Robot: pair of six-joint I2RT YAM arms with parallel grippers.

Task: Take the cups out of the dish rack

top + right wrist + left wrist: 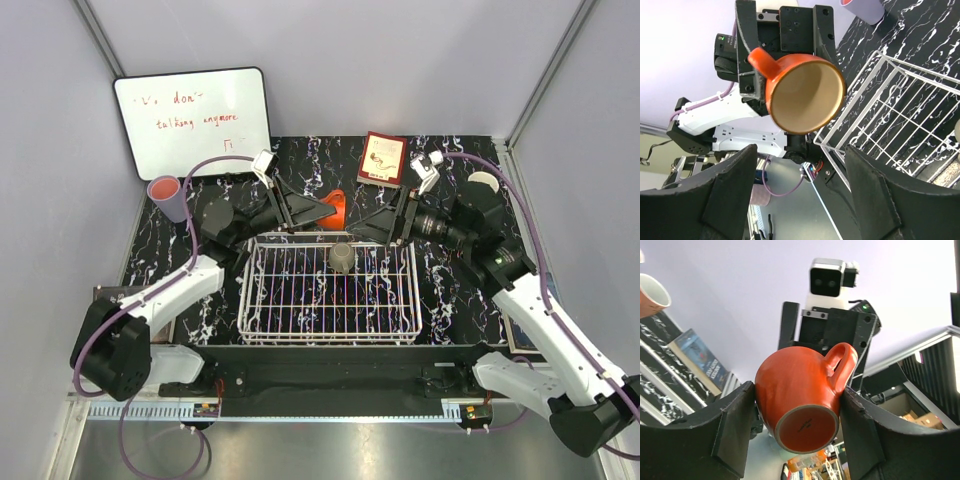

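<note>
Midair, just past the far rim of the rack (300, 300), your left fingers (735, 425) clamped the orange mug (795, 385) by its sides. The mug lay tipped over in that grip, base turned to the left wrist camera, handle uppermost there, mouth facing your right arm. Your right fingers (732, 187) stood wide apart and held nothing, pointed at the mug's mouth but apart from it. A grey cup (342, 258) sat inside the rack near its far rim, the only cup seen in it from above. A tumbler (167, 197) stood on the desk (450, 280) at the far left, well apart from the rack and just below the whiteboard (190, 120) that leaned against the back wall.
</note>
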